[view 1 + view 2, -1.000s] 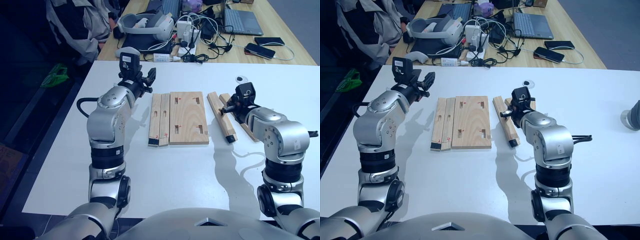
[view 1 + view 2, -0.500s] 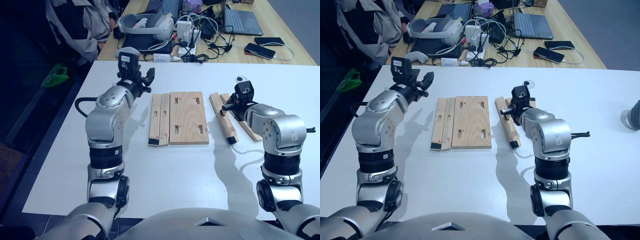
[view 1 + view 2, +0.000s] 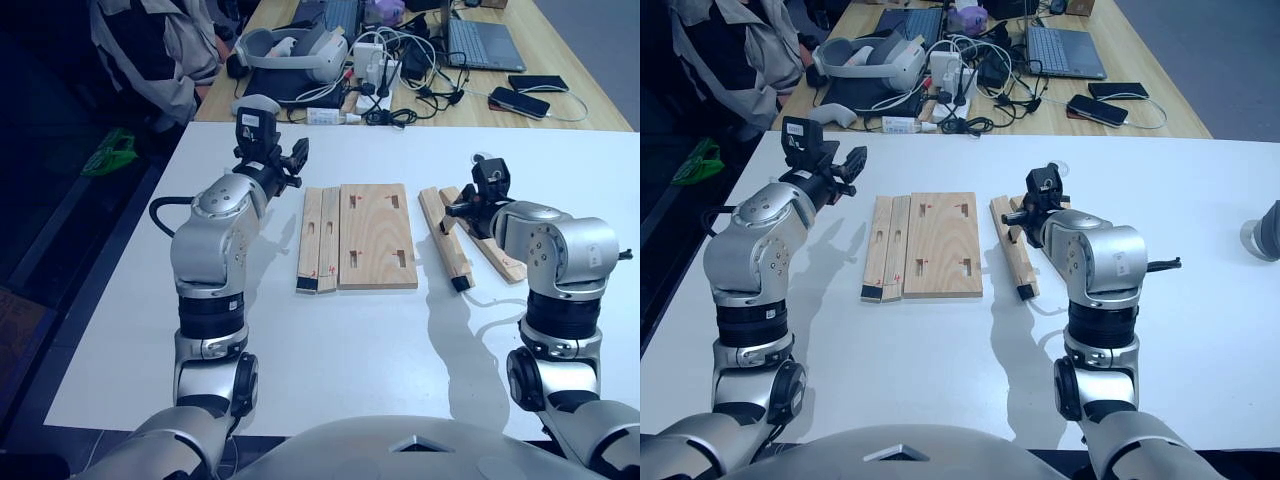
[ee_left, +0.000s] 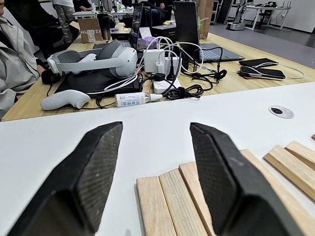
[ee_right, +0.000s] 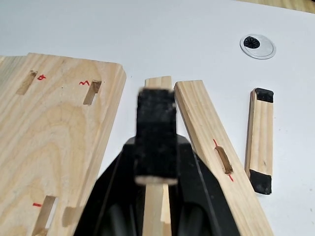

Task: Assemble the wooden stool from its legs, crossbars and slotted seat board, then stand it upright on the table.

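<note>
Bare pale wood on a matt white table (image 3: 350, 340)

We see the seat board (image 3: 377, 236) and leg (image 3: 450, 255) as smooth, unvarnished wood with plain grain. The short crossbar (image 5: 260, 140) has matt black ends, and the left gripper (image 4: 156, 127) has rough, matt black pads (image 4: 96, 172).

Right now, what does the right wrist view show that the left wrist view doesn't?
Only right wrist: the slots in the seat board and a short black-tipped piece. Only left wrist: the open left gripper and the headset on the desk behind. Both: the white table and the round grommet.
</note>
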### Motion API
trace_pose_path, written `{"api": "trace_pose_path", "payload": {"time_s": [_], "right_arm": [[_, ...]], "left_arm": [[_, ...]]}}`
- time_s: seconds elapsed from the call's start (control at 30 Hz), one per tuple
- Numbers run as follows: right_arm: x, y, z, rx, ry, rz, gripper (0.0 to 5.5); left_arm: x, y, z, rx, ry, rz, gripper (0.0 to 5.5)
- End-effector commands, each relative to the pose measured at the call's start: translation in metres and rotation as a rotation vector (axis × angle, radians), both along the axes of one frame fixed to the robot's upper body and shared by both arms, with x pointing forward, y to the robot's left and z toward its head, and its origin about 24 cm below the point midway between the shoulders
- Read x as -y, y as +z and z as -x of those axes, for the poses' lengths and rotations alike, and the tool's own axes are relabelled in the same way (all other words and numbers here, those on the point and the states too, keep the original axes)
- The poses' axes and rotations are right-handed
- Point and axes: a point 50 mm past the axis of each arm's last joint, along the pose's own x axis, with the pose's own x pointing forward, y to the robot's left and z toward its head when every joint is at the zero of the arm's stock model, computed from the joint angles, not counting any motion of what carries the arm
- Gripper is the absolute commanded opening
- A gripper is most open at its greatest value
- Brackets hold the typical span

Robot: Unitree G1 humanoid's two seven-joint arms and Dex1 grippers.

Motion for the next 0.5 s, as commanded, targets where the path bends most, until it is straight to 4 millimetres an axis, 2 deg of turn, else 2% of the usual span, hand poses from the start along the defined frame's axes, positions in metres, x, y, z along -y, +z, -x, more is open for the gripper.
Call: {"api": "trace_pose_path", "payload": {"time_s": [0.03,0.23,0.5], "right_arm": [[-0.007,-0.023,0.002,-0.109,0.023,-0.014,0.38],[-0.013,-0.04,0.002,-0.178,0.07,-0.019,0.38],[-0.015,-0.039,-0.003,-0.162,0.092,-0.01,0.38]], "left_arm": [[-0.001,-0.001,-0.001,-0.013,-0.005,-0.003,2.53],[-0.001,-0.007,0.001,-0.03,0.005,0.002,2.53],[0.002,-0.011,0.003,-0.039,0.01,0.026,2.53]]}}
